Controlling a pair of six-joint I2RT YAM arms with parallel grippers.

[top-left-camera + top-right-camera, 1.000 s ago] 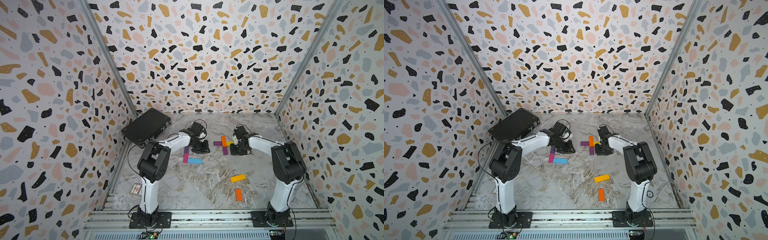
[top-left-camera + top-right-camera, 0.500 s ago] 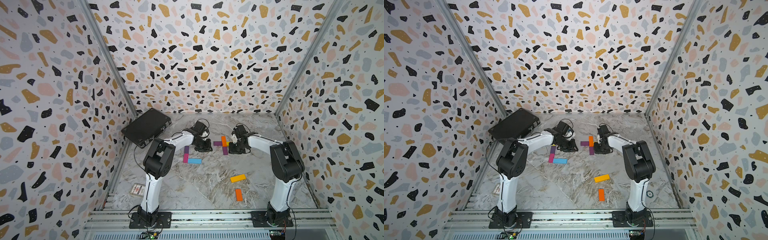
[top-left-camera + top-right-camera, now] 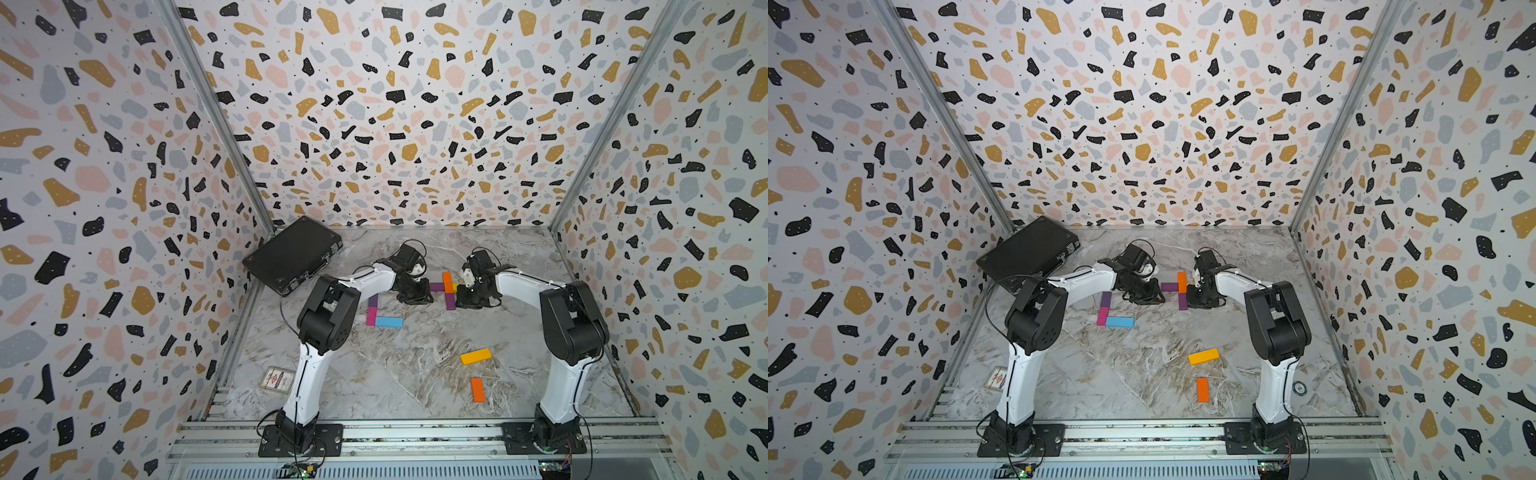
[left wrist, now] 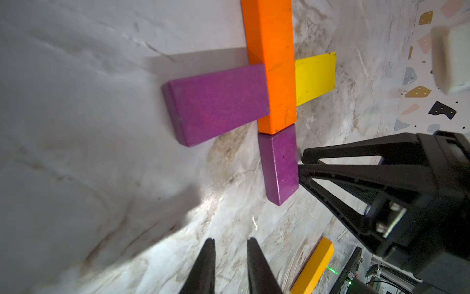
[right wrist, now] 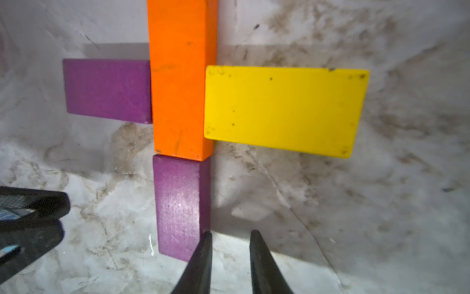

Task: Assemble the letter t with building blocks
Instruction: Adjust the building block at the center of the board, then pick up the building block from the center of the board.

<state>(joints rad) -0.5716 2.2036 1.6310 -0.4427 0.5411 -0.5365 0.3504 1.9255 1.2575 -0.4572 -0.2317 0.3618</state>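
Mid-table in both top views, the four-block t (image 3: 446,282) lies between the grippers, and the left gripper (image 3: 422,297) has edged right toward it this past second; from the left wrist its jaws stand slightly apart, empty, short of the purple bar (image 4: 216,101); from the right wrist the right gripper (image 5: 230,233), narrowly parted and empty, leans one finger on the lower purple block (image 5: 178,203). Likely more than squaring-up remains.
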